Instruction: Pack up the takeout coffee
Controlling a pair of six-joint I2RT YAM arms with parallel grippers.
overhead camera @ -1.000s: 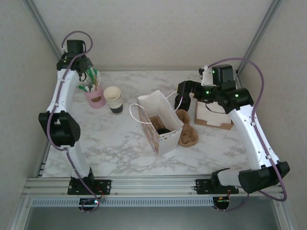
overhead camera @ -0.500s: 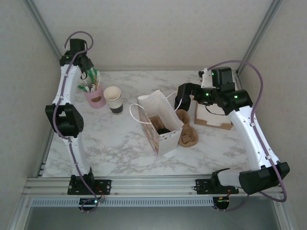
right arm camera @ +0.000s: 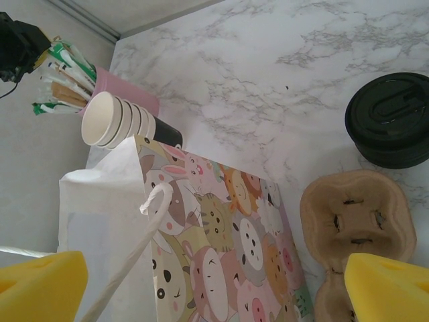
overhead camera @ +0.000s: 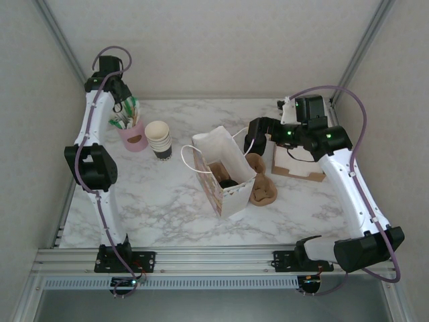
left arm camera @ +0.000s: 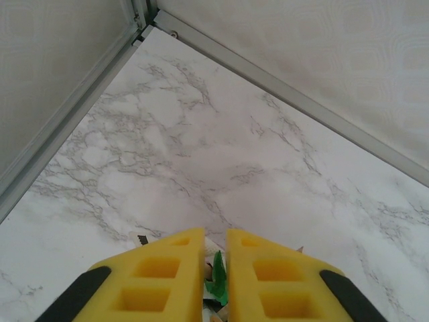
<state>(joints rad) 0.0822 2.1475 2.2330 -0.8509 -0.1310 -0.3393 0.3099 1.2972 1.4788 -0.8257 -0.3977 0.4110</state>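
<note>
A white paper bag (overhead camera: 224, 171) with cartoon animals (right arm camera: 221, 235) stands open mid-table. Low inside it lies a black round shape, the takeout coffee (overhead camera: 228, 182). My left gripper (overhead camera: 126, 107) hangs at the back left over a pink cup (overhead camera: 134, 134) of straws and packets. In the left wrist view its yellow jaws (left arm camera: 214, 231) are nearly together, with a green-wrapped packet (left arm camera: 220, 285) between them. My right gripper (overhead camera: 253, 141) hovers just right of the bag's top. It is wide open (right arm camera: 214, 295), with nothing between its fingers.
A stack of cream-rimmed paper cups (overhead camera: 159, 139) stands beside the pink cup (right arm camera: 127, 90). Brown pulp cup carriers (overhead camera: 261, 184) lie right of the bag, and a black lidded cylinder (right arm camera: 392, 121) sits behind them. A cardboard box (overhead camera: 298, 161) is at the right.
The left gripper moved down a little while its jaws closed onto the packet over the pink cup. The right arm shifted only slightly and stayed open.
</note>
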